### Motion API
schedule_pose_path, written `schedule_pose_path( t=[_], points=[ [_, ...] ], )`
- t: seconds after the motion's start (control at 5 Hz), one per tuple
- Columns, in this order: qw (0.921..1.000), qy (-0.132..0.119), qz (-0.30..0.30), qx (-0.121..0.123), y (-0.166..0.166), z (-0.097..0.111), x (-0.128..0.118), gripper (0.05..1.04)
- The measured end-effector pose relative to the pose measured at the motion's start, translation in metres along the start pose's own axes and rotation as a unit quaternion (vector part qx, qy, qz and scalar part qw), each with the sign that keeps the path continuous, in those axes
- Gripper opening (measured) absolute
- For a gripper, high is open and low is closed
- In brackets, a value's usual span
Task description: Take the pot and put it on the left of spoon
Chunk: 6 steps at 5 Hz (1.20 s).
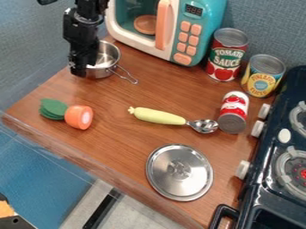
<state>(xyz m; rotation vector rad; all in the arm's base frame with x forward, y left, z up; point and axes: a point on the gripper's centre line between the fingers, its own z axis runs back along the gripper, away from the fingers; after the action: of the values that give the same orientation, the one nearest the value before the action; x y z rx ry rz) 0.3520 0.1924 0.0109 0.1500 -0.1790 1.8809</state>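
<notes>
Fingers of the gripper (80,68) down beside the pot (108,56), their hold unclear

From where I stand I can't tell whether they are wide, narrow or closed on anything; they look to be right against the pot's left wall, though the dark arm (84,19) makes that hard to judge. It hangs down from the top edge of the view. The pot, shiny metal, sits at the upper left of the wooden table (119,145), its wire handle slanting toward the spoon (159,116). That spoon lies near the middle, yellow handle leftward, metal bowl to the right, with a small red-and-white can (233,112) on its side just beside it.

Below the spoon is a round metal lid (179,172); over to the left, an orange toy vegetable (79,117) with green leaves. Behind the pot stands a teal toy microwave (206,27), then two upright cans (227,54). A dark toy stove (272,179) takes the right side.
</notes>
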Motion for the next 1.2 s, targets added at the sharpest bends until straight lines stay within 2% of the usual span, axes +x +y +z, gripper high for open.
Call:
schedule_pose_path(
  t=[0.2, 0.4, 0.6, 0.8, 1.0, 1.2],
  points=[
    [1.0, 0.002, 0.002, -0.004, -0.001, -0.001, 0.003, 0.354],
    [1.0, 0.002, 0.003, -0.007, -0.002, -0.001, 0.003, 0.15],
    [0.9999, -0.001, -0.004, -0.01, -0.002, -0.002, 0.001, 0.073],
    [0.9998, -0.002, -0.006, -0.018, 0.003, -0.001, -0.005, 0.067],
    [0.9991, -0.001, -0.017, -0.038, 0.011, 0.014, -0.01, 0.067],
    [0.9975, 0.01, -0.019, -0.067, 0.018, 0.039, -0.014, 0.059]
  ],
)
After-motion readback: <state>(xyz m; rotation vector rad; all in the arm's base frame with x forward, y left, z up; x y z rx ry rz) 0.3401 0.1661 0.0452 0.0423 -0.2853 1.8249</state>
